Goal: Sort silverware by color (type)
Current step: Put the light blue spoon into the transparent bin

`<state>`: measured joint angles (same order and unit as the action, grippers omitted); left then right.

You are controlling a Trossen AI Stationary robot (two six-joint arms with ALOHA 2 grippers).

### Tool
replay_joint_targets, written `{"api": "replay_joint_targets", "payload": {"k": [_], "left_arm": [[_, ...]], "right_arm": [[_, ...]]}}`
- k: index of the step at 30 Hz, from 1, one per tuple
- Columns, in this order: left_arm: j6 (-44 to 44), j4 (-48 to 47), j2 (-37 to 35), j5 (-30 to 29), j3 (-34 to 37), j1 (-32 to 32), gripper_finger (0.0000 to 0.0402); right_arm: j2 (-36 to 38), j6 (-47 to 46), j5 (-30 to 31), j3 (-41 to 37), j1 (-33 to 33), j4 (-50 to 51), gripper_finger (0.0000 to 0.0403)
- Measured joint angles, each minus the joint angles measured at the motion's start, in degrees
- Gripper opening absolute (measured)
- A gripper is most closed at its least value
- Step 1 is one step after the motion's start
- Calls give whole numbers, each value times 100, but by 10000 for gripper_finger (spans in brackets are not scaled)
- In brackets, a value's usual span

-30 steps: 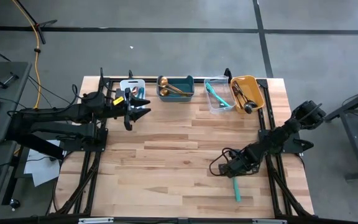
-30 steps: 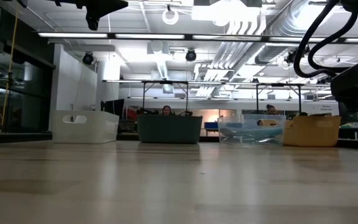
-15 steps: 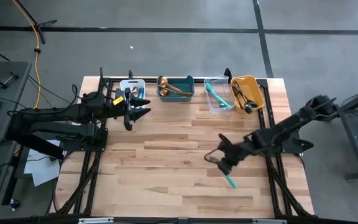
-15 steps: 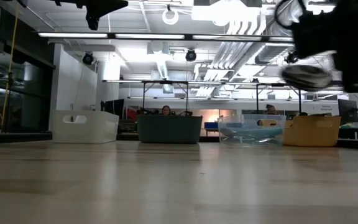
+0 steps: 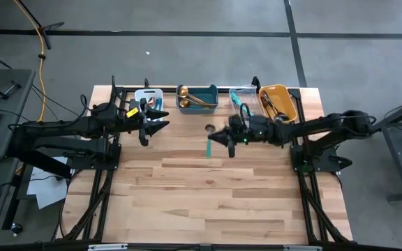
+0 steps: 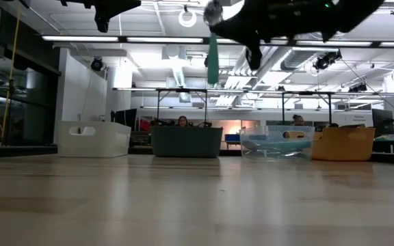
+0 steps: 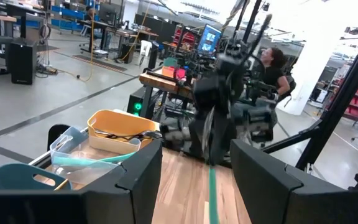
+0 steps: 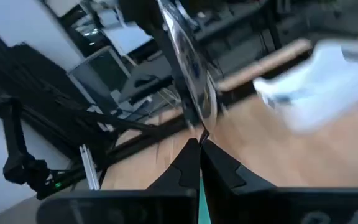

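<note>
My right gripper [image 5: 218,136] hangs above the table's far middle, shut on a silver spoon with a teal handle [image 5: 209,146]. The spoon also shows in the low view [image 6: 213,58] and the right wrist view [image 8: 190,62]. My left gripper [image 5: 160,120] is open and empty, held above the table just near of the white bin [image 5: 147,96]. Gold spoons lie in the teal bin [image 5: 198,97], a teal-handled piece lies in the clear bin [image 5: 245,107], and dark pieces lie in the orange bin [image 5: 276,104]. My right gripper pinches the spoon's neck [image 8: 197,138], between the silver bowl and the teal handle, with its two fingers. The fingers come roughly level from the table's right and lie across the spoon. The spoon is lifted clear, bowl up, its handle [image 6: 213,61] hanging below the fingers.
The four bins stand in a row along the table's far edge. The bare wooden tabletop [image 5: 201,188] stretches across the middle and near side. A person [image 7: 272,62] sits in the room beyond the table.
My right gripper has lifted the teal-handled spoon off the table near the front right. It has carried it up and toward the far edge and the left, to a spot near of the bins. The spoon now hangs handle down, where it lay flat before.
</note>
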<state>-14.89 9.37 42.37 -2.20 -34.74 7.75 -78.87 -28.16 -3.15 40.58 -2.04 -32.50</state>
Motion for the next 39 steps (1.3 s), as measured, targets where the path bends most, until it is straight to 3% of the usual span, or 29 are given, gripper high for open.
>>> {"api": "replay_joint_targets", "payload": {"k": [4, 7, 13, 36, 39], "left_arm": [[-4, 69, 0, 0, -1, -2, 181], [-3, 132, -2, 0, -2, -2, 181], [-2, 125, 0, 0, -2, -4, 181], [-2, 120, 0, 2, -2, -4, 181], [0, 119, 0, 2, -2, -4, 181]], "right_arm": [[13, 665, -627, 641, -191, 516, 1], [20, 1157, -941, 1243, -213, 1627, 1], [17, 1931, -885, 2127, -220, 3472, 1], [11, 1938, -734, 2192, -248, 3485, 0], [11, 2064, -369, 2194, -303, 3370, 0]]}}
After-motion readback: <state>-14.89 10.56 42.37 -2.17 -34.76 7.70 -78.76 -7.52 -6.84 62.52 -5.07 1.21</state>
